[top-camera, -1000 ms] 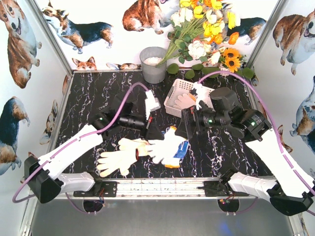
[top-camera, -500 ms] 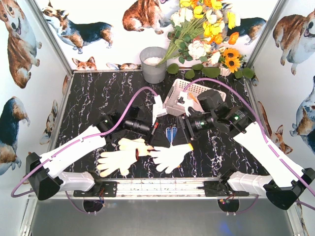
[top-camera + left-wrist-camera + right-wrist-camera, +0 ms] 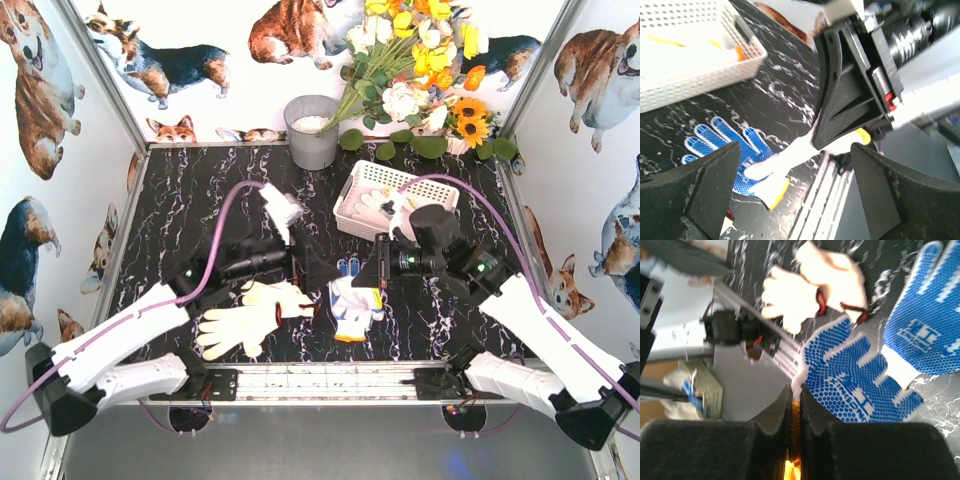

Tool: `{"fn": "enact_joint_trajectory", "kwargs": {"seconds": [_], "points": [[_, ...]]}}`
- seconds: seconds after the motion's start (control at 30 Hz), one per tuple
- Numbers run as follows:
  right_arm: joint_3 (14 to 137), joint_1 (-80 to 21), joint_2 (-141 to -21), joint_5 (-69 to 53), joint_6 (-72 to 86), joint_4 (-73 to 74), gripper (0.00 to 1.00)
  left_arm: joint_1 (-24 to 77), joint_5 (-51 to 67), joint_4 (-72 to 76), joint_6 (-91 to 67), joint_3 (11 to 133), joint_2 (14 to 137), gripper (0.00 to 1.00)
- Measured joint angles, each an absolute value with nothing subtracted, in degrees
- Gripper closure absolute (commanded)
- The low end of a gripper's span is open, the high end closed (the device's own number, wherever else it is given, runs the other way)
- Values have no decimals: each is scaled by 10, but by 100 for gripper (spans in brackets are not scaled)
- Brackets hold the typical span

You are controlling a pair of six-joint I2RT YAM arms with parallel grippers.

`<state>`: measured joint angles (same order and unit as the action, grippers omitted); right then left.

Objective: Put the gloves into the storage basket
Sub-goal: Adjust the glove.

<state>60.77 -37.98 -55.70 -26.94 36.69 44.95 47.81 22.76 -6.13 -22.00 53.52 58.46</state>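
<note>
Nearest the arm bases, a pair of cream gloves point(image 3: 245, 318) lay flat on the black marbled table point(image 3: 190, 200), with neither arm touching them. Just beyond them, to the right, the right gripper point(image 3: 795, 405) had its fingers pinched shut on the orange-trimmed cuff edge of a blue-dotted glove point(image 3: 355, 305), which drooped beneath it. Whether the glove hung wholly clear of the table could not be told. A second dotted palm point(image 3: 925, 340) showed beside it in the right wrist view. Facing this from the left, the left gripper point(image 3: 795, 150) had its fingers spread wide, with nothing between them. Farther back on the right stood the storage basket point(image 3: 346, 205), with some pale gloves point(image 3: 378, 205) already lying inside. Behind it, at the rear wall, were a grey bucket point(image 3: 312, 135) and a spray of flowers point(image 3: 415, 60). The step in hand looked like the passing of the dotted glove from the left gripper to the right. The next move would call for the left gripper to close on it again as the right let go. The cream pair remained to be collected.
</note>
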Motion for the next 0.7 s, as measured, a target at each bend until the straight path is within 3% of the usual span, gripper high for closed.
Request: {"fn": "enact_joint_trajectory", "kwargs": {"seconds": [0.27, 0.5, 0.7], "points": [[524, -380, -525, -105, 554, 345, 100, 507, 55, 24, -271, 451, 520, 11], [598, -380, -540, 7, 657, 391, 100, 632, -46, 23, -237, 456, 554, 9], [625, -380, -542, 62, 723, 427, 100, 664, -88, 25, -195, 506, 624, 8]]}}
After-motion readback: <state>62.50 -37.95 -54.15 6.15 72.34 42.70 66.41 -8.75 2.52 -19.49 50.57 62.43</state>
